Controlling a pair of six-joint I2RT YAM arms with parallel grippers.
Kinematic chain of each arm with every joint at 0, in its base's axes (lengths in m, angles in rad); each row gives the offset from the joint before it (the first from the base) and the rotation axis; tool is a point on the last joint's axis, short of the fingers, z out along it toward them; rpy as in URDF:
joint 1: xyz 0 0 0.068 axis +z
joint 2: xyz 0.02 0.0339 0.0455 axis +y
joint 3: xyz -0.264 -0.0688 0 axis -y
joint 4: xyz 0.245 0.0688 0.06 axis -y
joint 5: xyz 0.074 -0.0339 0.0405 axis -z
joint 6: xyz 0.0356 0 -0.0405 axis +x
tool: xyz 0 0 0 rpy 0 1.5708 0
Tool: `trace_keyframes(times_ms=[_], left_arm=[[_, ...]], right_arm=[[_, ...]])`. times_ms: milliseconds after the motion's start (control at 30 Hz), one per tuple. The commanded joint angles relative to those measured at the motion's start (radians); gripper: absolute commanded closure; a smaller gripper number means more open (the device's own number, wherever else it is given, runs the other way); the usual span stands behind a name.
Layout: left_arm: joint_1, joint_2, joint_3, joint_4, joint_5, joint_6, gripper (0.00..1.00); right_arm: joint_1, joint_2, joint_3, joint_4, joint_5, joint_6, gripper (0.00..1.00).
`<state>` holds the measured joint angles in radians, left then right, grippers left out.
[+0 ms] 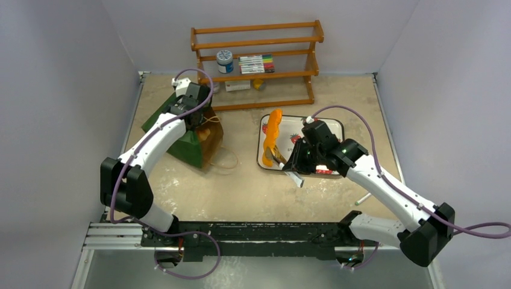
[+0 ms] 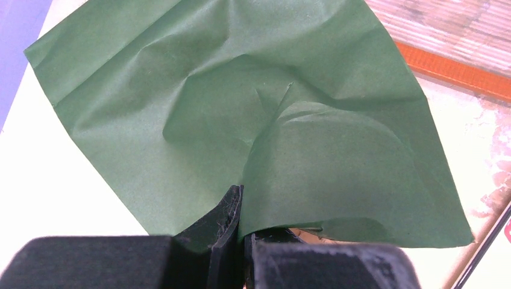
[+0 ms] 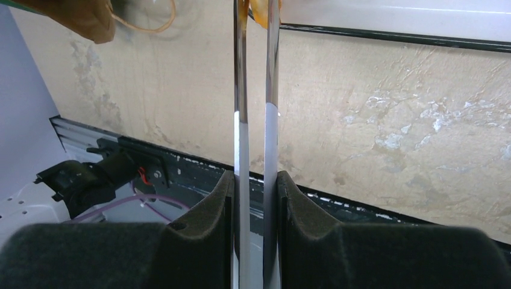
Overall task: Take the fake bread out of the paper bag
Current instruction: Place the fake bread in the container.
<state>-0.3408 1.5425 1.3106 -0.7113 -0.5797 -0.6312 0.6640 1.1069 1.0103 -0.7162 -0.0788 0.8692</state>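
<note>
Now: one long orange bread [image 1: 274, 127] is out of the paper bag [image 2: 241, 102]. It lies on a white tray [image 1: 328, 123] to the right of the bag. I think the job is partly done.
Left side: the left gripper [image 2: 242, 232] has its pads pressed together on the thin green edge of the bag. It sits partway along the top edge of the bag's mouth.
Right side: the right gripper [image 3: 256, 198] squeezes a pair of metal tongs [image 3: 241, 90]. The two blades are almost together, and something golden is pinched at their tips.
Which way: the bread is right of the bag, well apart from it. Its long side runs from far to near, tipped a little. The tongs come in from the near right and meet its near end.
Nearer arm: the right arm is nearer the bread. The left arm is at the bag.
Bag mouth: it faces right, toward the tray, and shows brown inside. Thin string handles [image 1: 228, 161] lie just outside it. I cannot tell if more bread is inside.
Next move: I think the tongs must cross left to the bag mouth.
Ground: a flat tan table [image 1: 253, 192] with pale scuffs.
Room: plain walls stand left of the bag, behind it and far to the right. A wooden rack [image 1: 259, 39] stands behind the bag, a bit to the right.
</note>
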Motion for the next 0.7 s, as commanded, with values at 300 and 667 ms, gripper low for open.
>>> trace_keyframes(times_ms=[300, 667], left_arm=[[0.003, -0.051, -0.014, 0.079, 0.038, 0.005, 1.0], [0.003, -0.042, -0.027, 0.099, 0.052, 0.005, 1.0]], right_arm=[[-0.15, 0.097, 0.083, -0.017, -0.171, -0.124, 0.99], [-0.226, 0.168, 0.116, -0.024, -0.247, -0.188, 0.72]])
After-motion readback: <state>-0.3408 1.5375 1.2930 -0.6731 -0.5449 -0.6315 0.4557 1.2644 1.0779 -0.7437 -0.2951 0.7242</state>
